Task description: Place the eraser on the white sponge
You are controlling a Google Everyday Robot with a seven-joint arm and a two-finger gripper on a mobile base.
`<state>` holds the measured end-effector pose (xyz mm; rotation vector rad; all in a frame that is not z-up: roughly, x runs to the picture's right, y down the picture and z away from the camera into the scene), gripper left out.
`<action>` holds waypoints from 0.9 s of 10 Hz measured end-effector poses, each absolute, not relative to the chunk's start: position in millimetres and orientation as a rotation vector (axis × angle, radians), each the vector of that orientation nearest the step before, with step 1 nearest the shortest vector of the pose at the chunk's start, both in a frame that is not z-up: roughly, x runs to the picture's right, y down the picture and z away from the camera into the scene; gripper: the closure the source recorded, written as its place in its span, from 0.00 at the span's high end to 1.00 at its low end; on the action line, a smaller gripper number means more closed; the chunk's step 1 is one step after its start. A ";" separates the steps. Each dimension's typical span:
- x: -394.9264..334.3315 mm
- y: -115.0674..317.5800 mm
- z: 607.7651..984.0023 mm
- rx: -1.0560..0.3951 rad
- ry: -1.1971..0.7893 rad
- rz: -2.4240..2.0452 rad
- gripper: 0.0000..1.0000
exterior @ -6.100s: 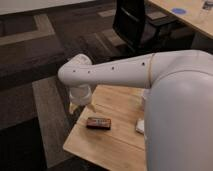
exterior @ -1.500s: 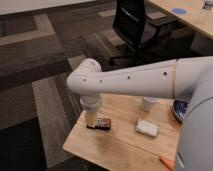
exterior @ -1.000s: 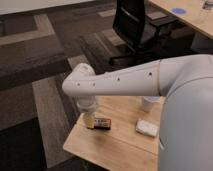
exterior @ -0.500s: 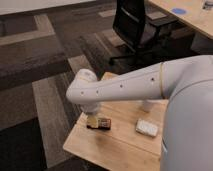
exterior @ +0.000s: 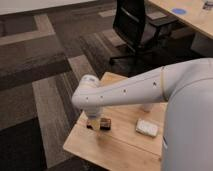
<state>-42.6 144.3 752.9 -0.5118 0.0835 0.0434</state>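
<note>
Currently: gripper [exterior: 93, 122] at eraser [exterior: 105, 123], hold cannot tell | eraser dark block near wooden table [exterior: 120, 146] edge | sponge [exterior: 146, 127] white, rounded, apart.

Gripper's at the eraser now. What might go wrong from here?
1. The gripper is at the eraser, near the left edge of the table, and whether it holds it cannot be told; a poor grasp might knock it off.
2. The white sponge is small and lies apart to the right; the eraser may land partly off it.
</note>
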 end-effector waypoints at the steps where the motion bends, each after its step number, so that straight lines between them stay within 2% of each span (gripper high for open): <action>1: -48.5 148.4 760.7 -0.504 0.047 0.028 0.65; 9: -51.0 166.2 790.0 -0.493 -0.035 -0.003 0.65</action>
